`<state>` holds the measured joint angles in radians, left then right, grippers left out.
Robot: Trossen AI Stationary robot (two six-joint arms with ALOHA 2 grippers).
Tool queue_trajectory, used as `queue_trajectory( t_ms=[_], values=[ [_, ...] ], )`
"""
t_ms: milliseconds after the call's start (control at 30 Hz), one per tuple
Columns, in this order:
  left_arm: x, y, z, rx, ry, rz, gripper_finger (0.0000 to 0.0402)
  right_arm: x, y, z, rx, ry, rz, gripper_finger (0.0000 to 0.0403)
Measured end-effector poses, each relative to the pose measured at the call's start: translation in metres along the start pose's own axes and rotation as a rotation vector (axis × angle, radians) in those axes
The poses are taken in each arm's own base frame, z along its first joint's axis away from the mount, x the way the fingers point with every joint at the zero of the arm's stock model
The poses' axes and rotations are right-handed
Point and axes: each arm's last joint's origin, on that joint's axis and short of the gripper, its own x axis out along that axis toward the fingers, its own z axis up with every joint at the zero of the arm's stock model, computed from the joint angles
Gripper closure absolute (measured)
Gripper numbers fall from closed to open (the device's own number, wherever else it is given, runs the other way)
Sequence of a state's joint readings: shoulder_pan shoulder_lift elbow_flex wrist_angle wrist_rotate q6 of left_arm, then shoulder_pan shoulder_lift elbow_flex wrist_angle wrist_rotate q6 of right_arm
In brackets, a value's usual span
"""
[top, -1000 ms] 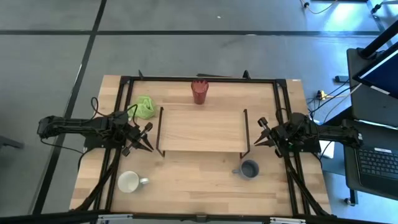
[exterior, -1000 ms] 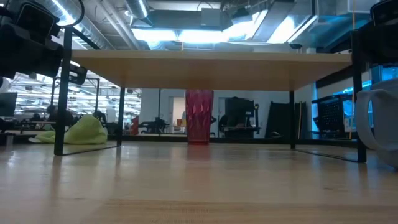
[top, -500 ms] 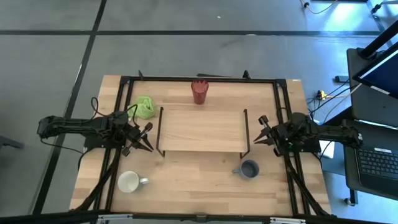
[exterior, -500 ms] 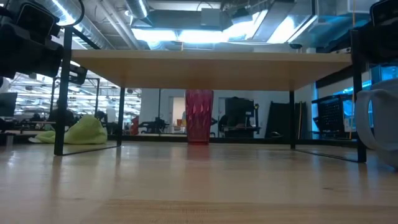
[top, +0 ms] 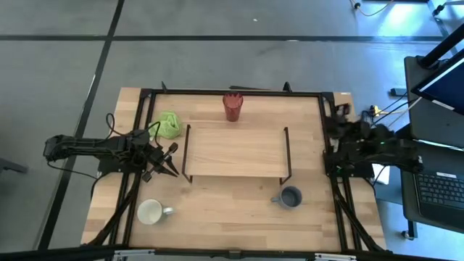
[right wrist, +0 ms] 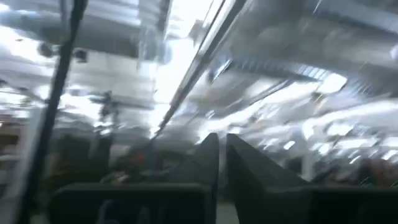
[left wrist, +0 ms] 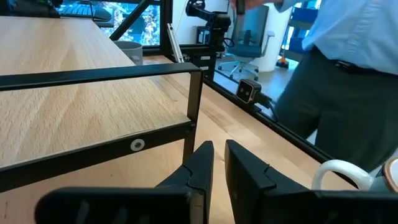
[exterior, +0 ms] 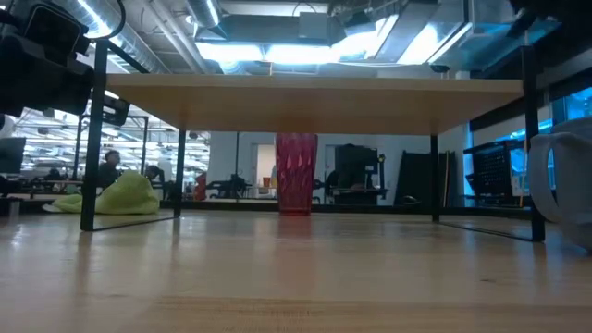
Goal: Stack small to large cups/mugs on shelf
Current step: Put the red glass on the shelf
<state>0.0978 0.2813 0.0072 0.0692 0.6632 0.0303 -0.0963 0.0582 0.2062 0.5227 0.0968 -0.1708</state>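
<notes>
High view: three cups (top: 232, 106) are seen around the empty shelf (top: 234, 151); both grippers, left (top: 171, 168) and right (right wrist: 219, 155), are pressed nearly together.

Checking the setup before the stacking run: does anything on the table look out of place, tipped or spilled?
Only the green cloth-like lump beside the shelf seems out of place among the cups. The red tumbler, white mug and grey-blue mug stand upright on the tabletop; nothing looks spilled.

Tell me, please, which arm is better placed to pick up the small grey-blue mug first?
Probably the right. The grey-blue mug stands on the table near the right gripper, in front of the shelf. The left gripper sits across the table, nearer the white mug.
</notes>
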Motion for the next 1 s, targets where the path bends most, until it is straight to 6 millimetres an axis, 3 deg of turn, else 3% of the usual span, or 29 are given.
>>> queue_trajectory(
  t_ms=[233,667,1000],
  values=[
    [0.0,0.002,0.0,0.056,0.002,0.061,0.0366,0.005,-0.003,0.023,-0.094,-0.034,-0.008,0.0369],
    [0.0,0.005,0.0,0.058,0.009,0.167,0.0366,0.005,-0.003,0.019,-0.094,0.009,0.004,0.0369],
    [0.0,0.005,0.0,0.058,0.009,0.176,0.0366,-0.004,0.003,-0.021,-0.111,0.432,0.092,0.0369]
  ],
)
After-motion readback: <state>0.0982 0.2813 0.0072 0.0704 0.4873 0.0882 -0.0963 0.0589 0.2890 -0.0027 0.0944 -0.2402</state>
